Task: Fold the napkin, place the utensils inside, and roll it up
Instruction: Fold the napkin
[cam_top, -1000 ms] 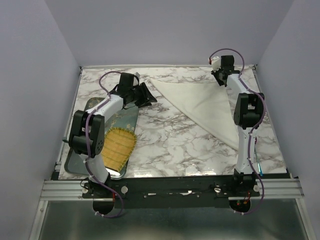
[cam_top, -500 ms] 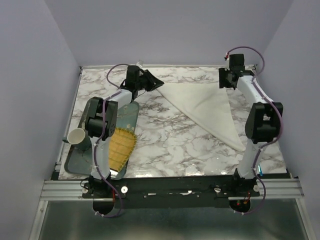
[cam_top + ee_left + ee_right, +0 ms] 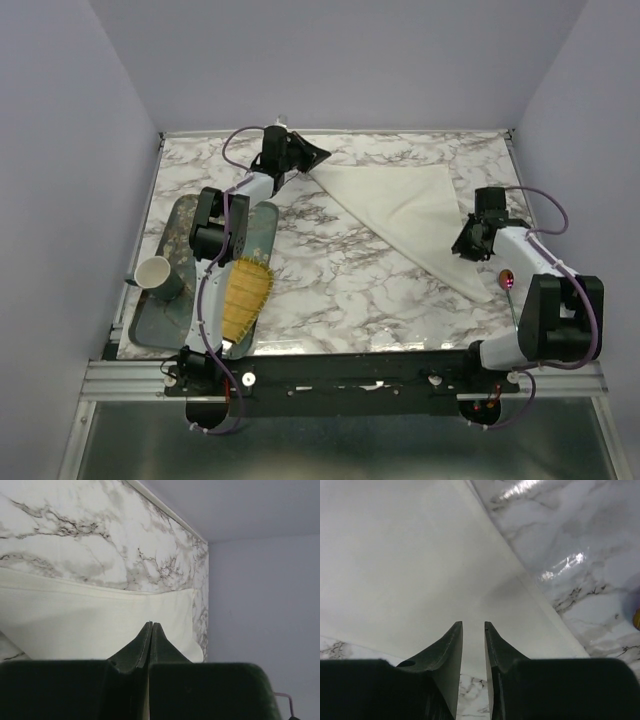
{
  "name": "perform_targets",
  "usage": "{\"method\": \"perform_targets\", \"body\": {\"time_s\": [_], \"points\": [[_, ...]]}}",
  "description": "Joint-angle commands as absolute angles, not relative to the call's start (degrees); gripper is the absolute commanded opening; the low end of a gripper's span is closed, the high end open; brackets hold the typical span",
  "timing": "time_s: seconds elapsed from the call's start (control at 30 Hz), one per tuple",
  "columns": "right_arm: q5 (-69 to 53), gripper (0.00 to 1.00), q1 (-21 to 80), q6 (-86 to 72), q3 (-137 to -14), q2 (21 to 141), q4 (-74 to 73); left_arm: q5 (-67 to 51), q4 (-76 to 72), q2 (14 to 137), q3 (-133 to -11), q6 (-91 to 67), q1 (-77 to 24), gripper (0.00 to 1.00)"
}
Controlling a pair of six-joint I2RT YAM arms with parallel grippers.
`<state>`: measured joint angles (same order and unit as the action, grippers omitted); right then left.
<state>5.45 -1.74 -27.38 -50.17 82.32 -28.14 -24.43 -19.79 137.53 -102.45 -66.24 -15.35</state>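
Note:
The cream napkin (image 3: pixel 400 205) lies folded into a triangle on the marble table, its long edge running from the back left to the front right. My left gripper (image 3: pixel 318 155) sits at its back-left corner. In the left wrist view its jaws (image 3: pixel 151 625) are pressed together over the cloth (image 3: pixel 75 615), with only a thin pale line between the pads. My right gripper (image 3: pixel 463 245) hovers at the napkin's right edge; its jaws (image 3: pixel 473 623) stand a narrow gap apart above the cloth (image 3: pixel 395 555), holding nothing. The spoon (image 3: pixel 510 281), red bowl toward the back, lies right of the napkin's front tip.
A grey tray (image 3: pixel 165 310) lies at the left front, with a yellow fringed mat (image 3: pixel 245 295) half over its right rim and a dark green cup (image 3: pixel 155 272) on its left side. Walls close in the table at the back and both sides.
The left gripper reached back to the napkin's left corner and shut. The right arm swung from the back right corner down to the napkin's right edge, uncovering the spoon; its jaws widened, then narrowed.

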Motion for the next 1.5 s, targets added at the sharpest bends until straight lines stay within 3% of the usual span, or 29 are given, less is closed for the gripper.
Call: {"method": "perform_targets", "body": {"time_s": [0.0, 0.53, 0.83, 1.3, 1.4, 1.47], "points": [[3.60, 0.30, -2.99, -34.27, -45.54, 81.83, -25.14, -21.71, -15.21, 139.30, -104.59, -67.24, -14.24, 0.03], [5.44, 0.30, -6.59, -45.79, -32.00, 70.67, -30.49, -19.51, -4.40, 144.05, -109.16, -67.41, -12.83, 0.00], [2.81, 0.31, -7.12, -43.24, -35.42, 67.25, -32.87, -18.90, -0.45, 144.41, -110.91, -64.26, -12.48, 0.00], [-1.22, 0.32, -11.77, -47.64, -25.93, 61.44, -36.12, -15.82, 6.33, 144.93, -113.11, -61.35, -12.30, 0.00], [-4.64, 0.30, -12.04, -46.42, -25.84, 63.01, -35.95, -15.29, 7.82, 144.84, -114.69, -59.51, -12.39, 0.00], [-5.36, 0.22, -11.95, -42.65, -28.81, 63.02, -35.07, -15.03, 9.22, 143.88, -115.83, -58.19, -12.74, 0.00]]}}
